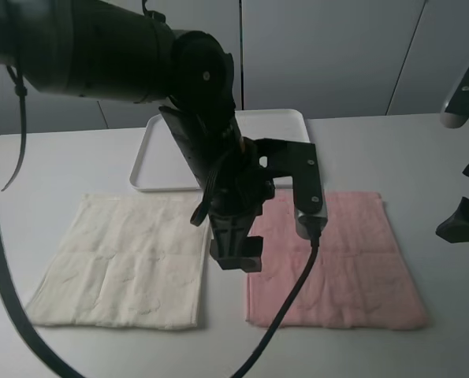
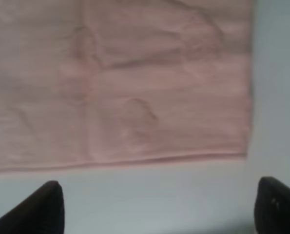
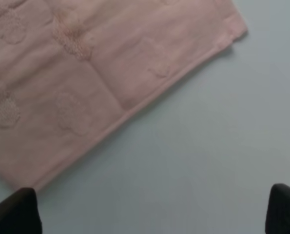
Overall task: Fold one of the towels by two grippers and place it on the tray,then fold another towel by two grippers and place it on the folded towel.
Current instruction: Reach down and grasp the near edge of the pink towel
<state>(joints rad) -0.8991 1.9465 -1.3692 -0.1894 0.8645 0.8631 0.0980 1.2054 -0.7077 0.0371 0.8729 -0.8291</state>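
Observation:
A pink towel (image 1: 340,264) lies flat on the table at the right, and a cream towel (image 1: 120,264) lies flat at the left. The white tray (image 1: 281,126) stands behind them, empty where it shows and partly hidden by the left arm. My left gripper (image 1: 234,250) hangs over the gap between the towels, by the pink towel's left edge. In the left wrist view it (image 2: 159,209) is open and empty, just off an edge of the pink towel (image 2: 120,83). My right gripper (image 1: 461,224) hovers beyond the pink towel's right side. In the right wrist view it (image 3: 149,214) is open and empty above bare table beside the pink towel (image 3: 86,73).
The big black left arm (image 1: 139,55) reaches across the upper left and a black cable (image 1: 285,303) hangs over the pink towel's left part. The grey-white table (image 1: 423,157) shows bare to the right of the tray.

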